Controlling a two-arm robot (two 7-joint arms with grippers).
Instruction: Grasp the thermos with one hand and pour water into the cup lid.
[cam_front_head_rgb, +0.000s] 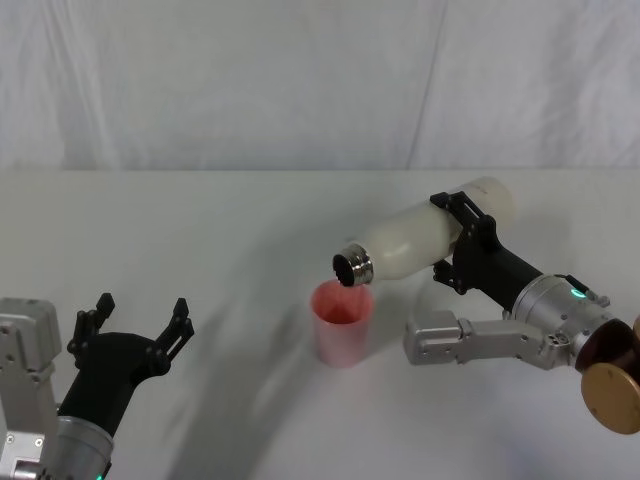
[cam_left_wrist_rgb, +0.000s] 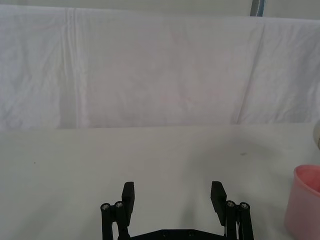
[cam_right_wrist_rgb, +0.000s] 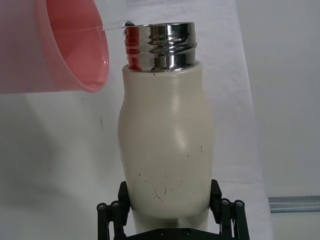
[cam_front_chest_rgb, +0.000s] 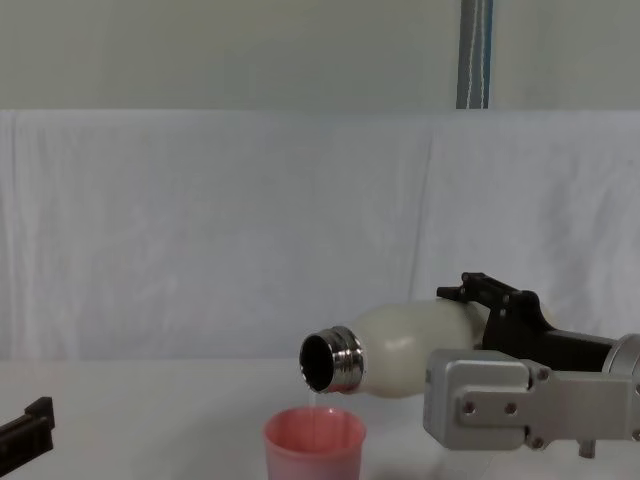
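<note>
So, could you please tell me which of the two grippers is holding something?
The right gripper: its jaws clamp the tilted thermos over the cup lid. The left gripper is open.

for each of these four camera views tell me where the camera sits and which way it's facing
Head: high, looking down at the table; both arms show, left claw open, right claw tilting the thermos over the cup.
Chest: low, facing forward; thermos in side profile, right arm.
Left wrist: looks along the open left claw across the table; cup at the edge.
Right wrist: looks along the held thermos toward the cup.
All four share the cup.
</note>
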